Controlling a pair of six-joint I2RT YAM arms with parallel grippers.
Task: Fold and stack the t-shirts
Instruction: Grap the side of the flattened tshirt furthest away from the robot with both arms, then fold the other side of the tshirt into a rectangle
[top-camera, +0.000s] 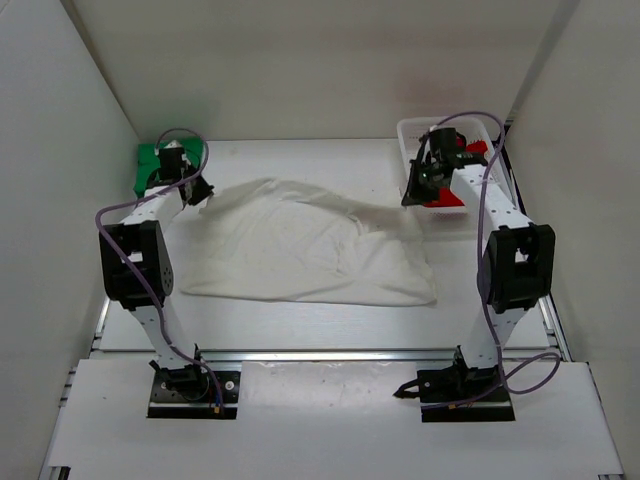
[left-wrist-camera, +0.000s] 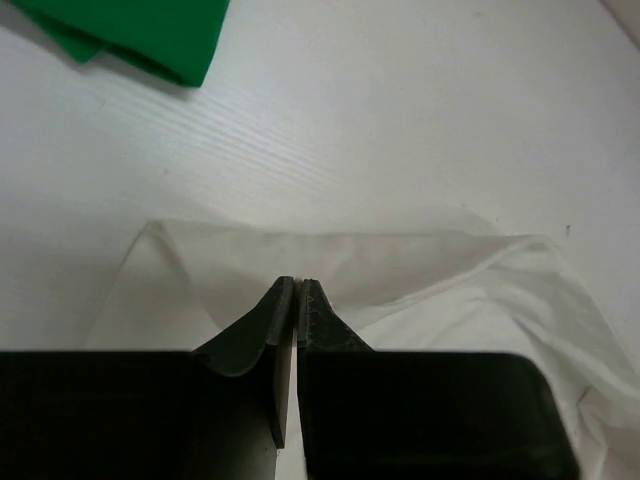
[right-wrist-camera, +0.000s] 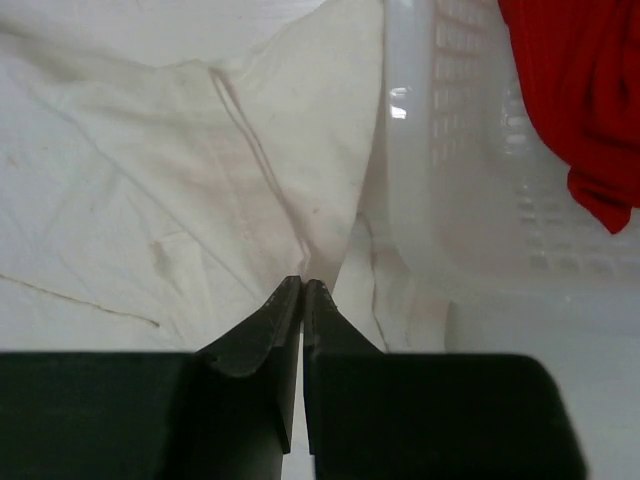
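Note:
The white t-shirt (top-camera: 300, 250) lies spread and rumpled across the middle of the table. My left gripper (top-camera: 200, 192) is shut on its far left corner; in the left wrist view a thin fold of the white t-shirt (left-wrist-camera: 400, 270) rises into the closed left gripper (left-wrist-camera: 298, 285). My right gripper (top-camera: 410, 197) is shut on the far right corner, and the white t-shirt (right-wrist-camera: 150, 180) is pulled up to the right gripper (right-wrist-camera: 302, 287). A folded green t-shirt (top-camera: 150, 165) (left-wrist-camera: 150, 30) lies at the back left. The red t-shirt (top-camera: 450, 195) (right-wrist-camera: 580, 90) sits in the basket.
A white mesh basket (top-camera: 420, 135) (right-wrist-camera: 440, 150) stands at the back right, right beside the right gripper. White walls close in the table on the left, back and right. Both arm bases (top-camera: 190, 385) sit at the near edge.

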